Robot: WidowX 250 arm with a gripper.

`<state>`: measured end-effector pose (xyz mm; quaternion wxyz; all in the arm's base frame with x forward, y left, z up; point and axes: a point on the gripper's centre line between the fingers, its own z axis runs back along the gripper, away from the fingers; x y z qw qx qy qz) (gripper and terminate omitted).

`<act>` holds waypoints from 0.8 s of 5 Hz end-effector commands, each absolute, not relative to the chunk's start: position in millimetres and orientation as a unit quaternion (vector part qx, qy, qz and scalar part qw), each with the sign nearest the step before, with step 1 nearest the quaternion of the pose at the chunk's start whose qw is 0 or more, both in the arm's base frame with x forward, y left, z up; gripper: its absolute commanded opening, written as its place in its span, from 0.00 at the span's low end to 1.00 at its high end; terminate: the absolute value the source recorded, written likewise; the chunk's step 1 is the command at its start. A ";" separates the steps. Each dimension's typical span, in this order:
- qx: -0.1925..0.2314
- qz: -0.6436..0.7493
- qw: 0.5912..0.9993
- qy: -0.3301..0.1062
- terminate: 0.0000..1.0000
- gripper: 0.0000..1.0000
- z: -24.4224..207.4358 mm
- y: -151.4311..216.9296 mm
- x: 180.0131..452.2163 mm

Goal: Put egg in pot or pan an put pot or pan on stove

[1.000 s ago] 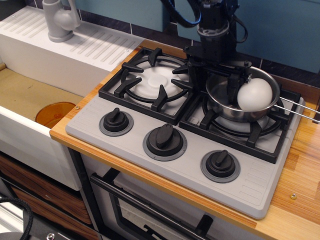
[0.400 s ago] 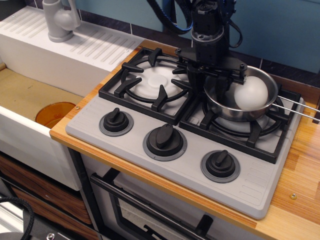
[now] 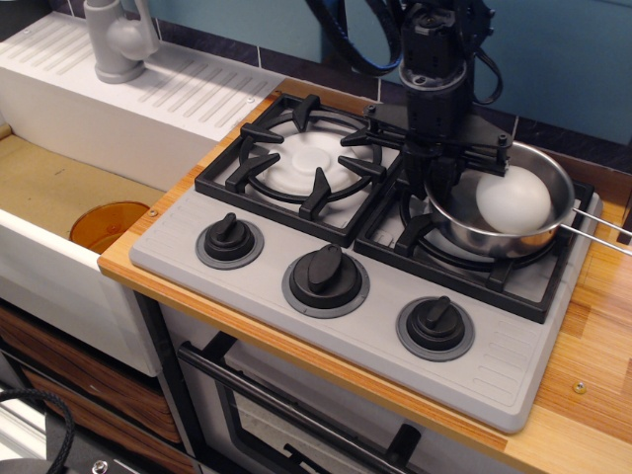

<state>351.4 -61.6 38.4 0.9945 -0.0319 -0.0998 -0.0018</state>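
Note:
The white egg [image 3: 513, 202] lies inside the shiny steel pan [image 3: 494, 239]. The pan sits over the right black grate [image 3: 513, 284] of the light grey stove [image 3: 494, 360], shifted toward the grate's right side. Its thin wire handle [image 3: 600, 229] points right over the counter. My gripper [image 3: 434, 188] comes straight down at the pan's left rim. Its black fingers straddle that rim and are shut on it. The fingertips are partly hidden inside the pan.
The left burner grate [image 3: 296, 163] with its white disc is bare. Three black knobs [image 3: 326, 279] line the stove's front. A sink with an orange disc [image 3: 109, 225] and a grey faucet [image 3: 118, 39] lies left. Wooden counter [image 3: 602, 326] borders the right.
The gripper and the pan with the egg shifted slightly left, then moved to the right and a little toward the front. The fingers have closed on the rim.

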 end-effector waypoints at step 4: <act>0.002 -0.020 0.998 -0.058 0.00 0.00 141.2 -65.6 327.1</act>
